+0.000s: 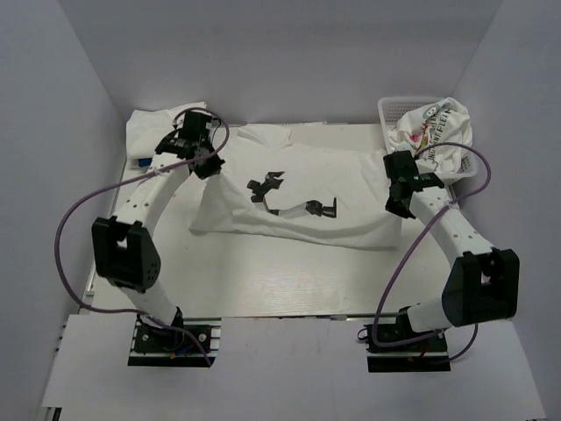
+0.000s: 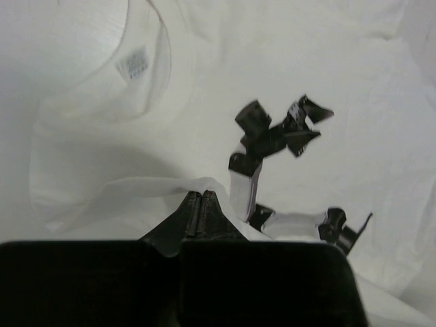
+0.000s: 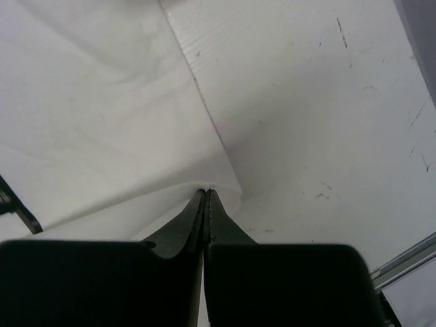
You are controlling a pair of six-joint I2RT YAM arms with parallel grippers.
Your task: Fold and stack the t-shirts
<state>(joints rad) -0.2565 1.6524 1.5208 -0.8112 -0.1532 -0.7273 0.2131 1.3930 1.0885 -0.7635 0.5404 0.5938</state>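
Jaws both pressed together, pinching white t-shirt | I'm holding its left end with left jaws, right end with right jaws | long axis running between them.

Three t-shirts (at least), one basket, two grippers.

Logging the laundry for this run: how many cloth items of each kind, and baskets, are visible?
White t-shirt with black print: 1
Cartoon-print t-shirt: 1
White cloth pile, layers uncountable: 1
Blue item, mostly hidden: 1
Basket: 1
Total: 5
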